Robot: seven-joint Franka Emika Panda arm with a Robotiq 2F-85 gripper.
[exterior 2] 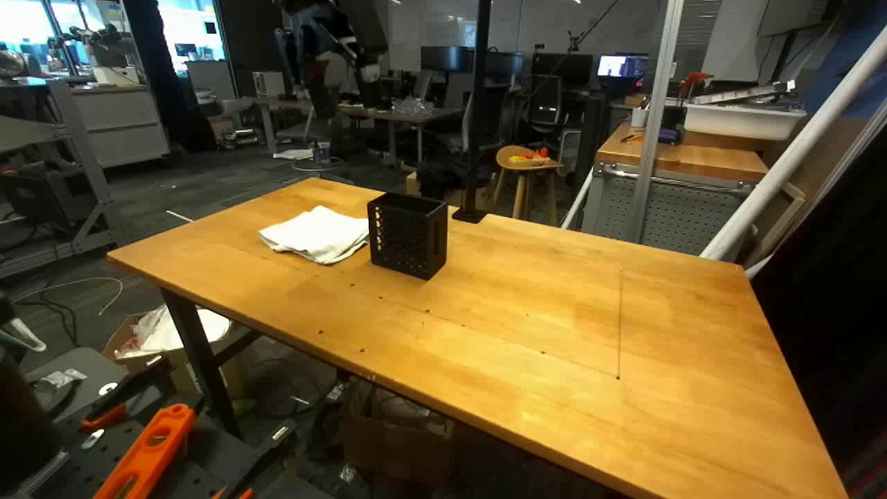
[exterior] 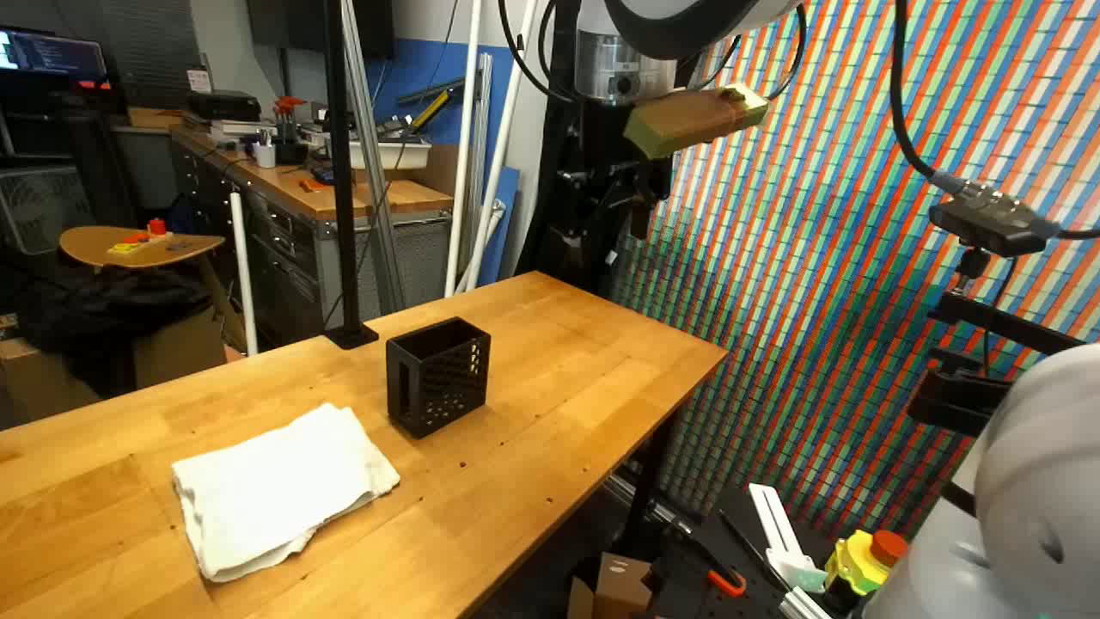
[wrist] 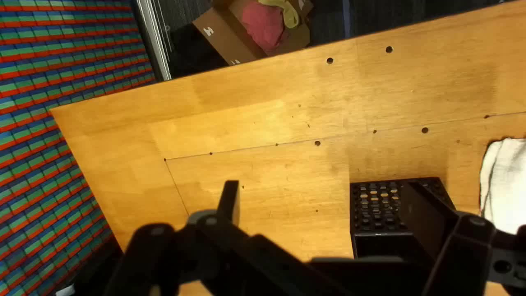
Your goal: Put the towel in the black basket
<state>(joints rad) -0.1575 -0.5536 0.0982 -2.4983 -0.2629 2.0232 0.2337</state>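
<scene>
The white towel (exterior: 284, 490) lies folded flat on the wooden table, beside the black basket (exterior: 440, 383). Both also show in an exterior view, the towel (exterior 2: 315, 234) and the basket (exterior 2: 407, 239) standing upright with its open top up. My gripper (exterior: 614, 228) hangs above the table's far end, apart from both things. In the wrist view my gripper (wrist: 320, 197) has its fingers wide apart with nothing between them. There the basket (wrist: 376, 205) is partly hidden by a finger, and only an edge of the towel (wrist: 505, 181) shows at the right.
The wooden table (exterior: 567, 413) carries a black upright post (exterior: 344, 331) at its back edge, behind the basket. A yellow-green block (exterior: 696, 120) is fixed on the wrist. A striped curtain (exterior: 816, 344) hangs beyond the table's end.
</scene>
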